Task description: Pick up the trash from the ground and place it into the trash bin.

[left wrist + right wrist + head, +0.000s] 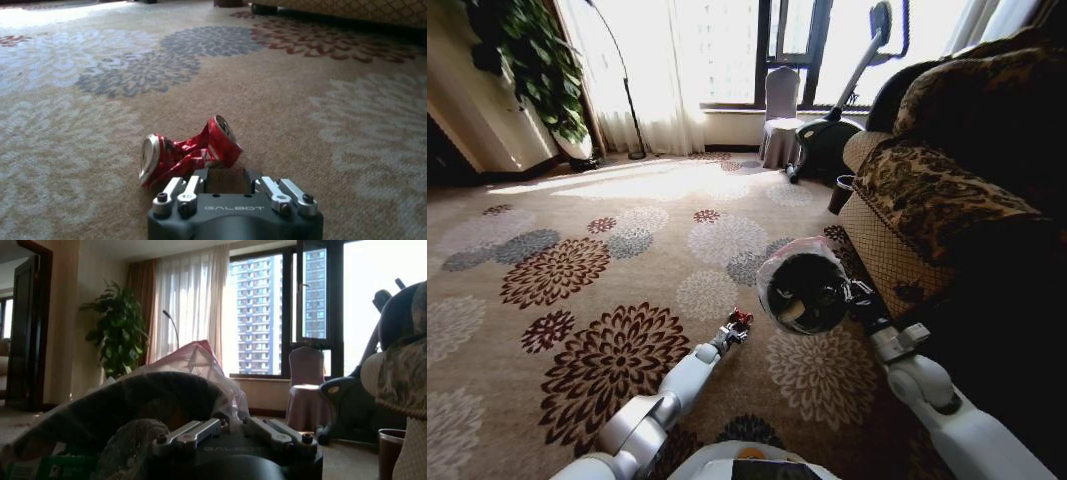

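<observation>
A piece of trash, a crushed red can [190, 150], lies on the flowered carpet. My left gripper [227, 175] is low over the floor and open, its fingertips right at the can's near side with bare carpet between them. From the head camera, the can [741, 318] shows at the tip of the left gripper [735, 330]. The trash bin [805, 288], black with a whitish-pink bag liner, hangs tilted above the carpet, mouth toward me, with some litter inside. My right gripper [857, 295] is shut on its rim [167, 390], fingers [193, 430] clamped at the edge.
A patterned sofa [927, 190] fills the right side, close to the right arm. A small dark pot [840, 193] stands by its far end. An exercise machine [827, 140], a covered chair [780, 115], a floor lamp [622, 80] and a plant [527, 60] line the window wall.
</observation>
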`<state>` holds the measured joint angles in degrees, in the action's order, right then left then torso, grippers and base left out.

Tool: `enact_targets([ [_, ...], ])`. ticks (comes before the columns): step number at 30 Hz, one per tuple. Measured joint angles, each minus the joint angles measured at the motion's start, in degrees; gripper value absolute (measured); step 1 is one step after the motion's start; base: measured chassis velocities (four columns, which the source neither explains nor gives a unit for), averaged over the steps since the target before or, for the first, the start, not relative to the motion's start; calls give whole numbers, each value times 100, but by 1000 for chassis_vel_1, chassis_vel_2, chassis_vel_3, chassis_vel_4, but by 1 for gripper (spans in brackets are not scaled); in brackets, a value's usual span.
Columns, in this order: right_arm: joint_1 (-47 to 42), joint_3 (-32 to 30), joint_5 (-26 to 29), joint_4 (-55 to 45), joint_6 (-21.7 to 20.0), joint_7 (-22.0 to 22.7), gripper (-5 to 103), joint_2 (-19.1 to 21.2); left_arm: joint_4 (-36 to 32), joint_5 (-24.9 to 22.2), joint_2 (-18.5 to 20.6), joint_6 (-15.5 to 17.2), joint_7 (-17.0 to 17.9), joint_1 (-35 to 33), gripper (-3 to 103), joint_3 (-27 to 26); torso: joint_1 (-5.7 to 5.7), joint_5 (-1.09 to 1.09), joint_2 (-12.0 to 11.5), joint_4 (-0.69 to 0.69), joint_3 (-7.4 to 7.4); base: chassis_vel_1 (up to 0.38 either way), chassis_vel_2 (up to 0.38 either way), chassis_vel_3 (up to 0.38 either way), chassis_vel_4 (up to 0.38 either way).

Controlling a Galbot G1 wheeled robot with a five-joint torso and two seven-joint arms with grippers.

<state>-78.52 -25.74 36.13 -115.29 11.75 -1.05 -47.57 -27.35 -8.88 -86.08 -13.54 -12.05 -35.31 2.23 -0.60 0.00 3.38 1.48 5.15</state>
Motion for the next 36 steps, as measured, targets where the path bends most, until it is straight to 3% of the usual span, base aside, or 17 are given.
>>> enact_targets([
  [3,1,0,-11,1,1,0,0,-23,-134,-30,44,-14,-1,-69,27,5,0,-1,0,0,0,0,0,0,0],
  [4,1,0,-11,1,1,0,0,-23,-134,-30,44,-14,-1,-69,27,5,0,-1,0,0,0,0,0,0,0],
  [8,-14,0,-26,6,2,0,0,-47,-317,-49,95,-16,24,-158,10,28,0,-1,0,0,0,0,0,0,0],
  [10,-19,0,-33,12,3,0,0,-55,-553,-81,174,-18,187,-245,2,96,0,-1,0,0,0,0,0,0,0],
  [16,34,35,-12,-7,-74,0,0,-47,-1507,-89,613,0,421,-564,-3,391,0,0,0,1,0,0,0,0,0],
  [17,72,50,-10,-4,-74,-1,0,-47,-1594,-89,660,4,441,-604,7,415,0,2,0,2,0,0,0,0,0],
  [19,93,54,-5,-2,-76,0,0,-44,-1605,-89,673,5,458,-613,7,417,0,1,0,2,0,0,0,0,0],
  [25,76,75,43,-16,-117,0,0,6,-1345,-32,612,6,481,-504,33,399,0,-1,0,-1,0,0,0,0,0],
  [27,58,73,41,-18,-109,0,0,10,-1302,-24,609,5,475,-467,33,416,0,-2,0,-1,0,0,0,0,0],
  [34,-92,57,-31,-18,-6,-2,0,-47,-1023,-31,502,4,415,-216,66,442,1,-1,0,1,-1,-97,12,92,-6],
  [36,-102,58,-30,-20,-5,-2,0,-46,-995,-78,494,2,367,-186,66,441,1,-1,0,0,-1,-240,30,252,-15],
])
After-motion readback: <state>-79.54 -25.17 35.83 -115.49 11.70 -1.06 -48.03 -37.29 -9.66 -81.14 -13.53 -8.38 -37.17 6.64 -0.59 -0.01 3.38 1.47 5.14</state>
